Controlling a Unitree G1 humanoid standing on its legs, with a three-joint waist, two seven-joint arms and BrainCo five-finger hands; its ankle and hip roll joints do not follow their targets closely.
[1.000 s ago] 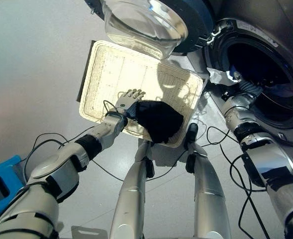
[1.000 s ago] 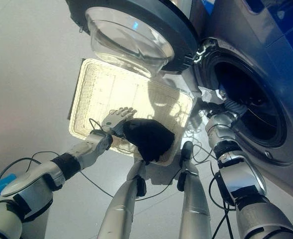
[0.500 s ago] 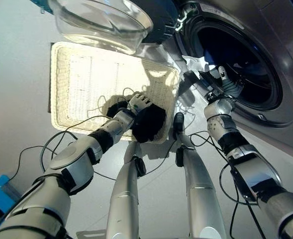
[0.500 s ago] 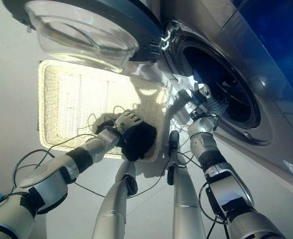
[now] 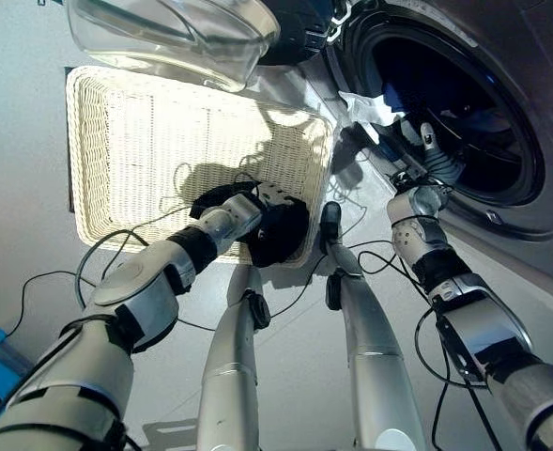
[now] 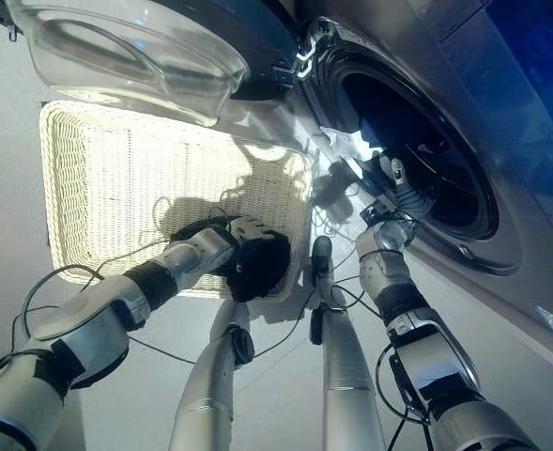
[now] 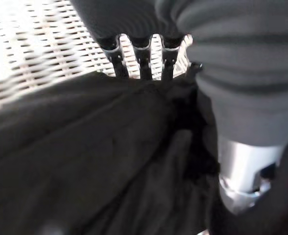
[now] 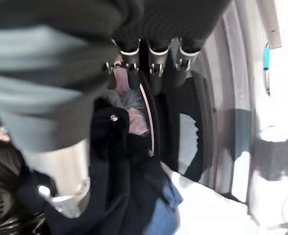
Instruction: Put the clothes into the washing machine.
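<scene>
The grey front-loading washing machine (image 5: 501, 178) is cut off by the picture edge, so only its round dark drum opening and part of its front panel can be made out. Its round door with a clear glass bowl (image 5: 163, 33) stands swung open beside the opening, its outer edge also cut off. Deep in the drum, seen from the right wrist, lie dark blue and pale clothes (image 8: 134, 196), but the shadow makes it hard to tell one garment from another, and a white crumpled cloth (image 5: 370, 108) hangs over the drum's rim. Just beside the washing machine, under the open door, sits the rectangular white wicker basket (image 5: 135, 150). It holds one black crumpled garment (image 5: 281, 235), bunched in the basket corner nearest my feet. The left hand (image 5: 248, 211) lies on this garment; in the left wrist view its fingers (image 7: 141, 61) reach the edge of the black folds, spread open and not closed on the cloth. The right hand (image 5: 431, 155) reaches into the drum opening with its fingers (image 8: 153, 68) straight and holding nothing, just above the clothes inside.
</scene>
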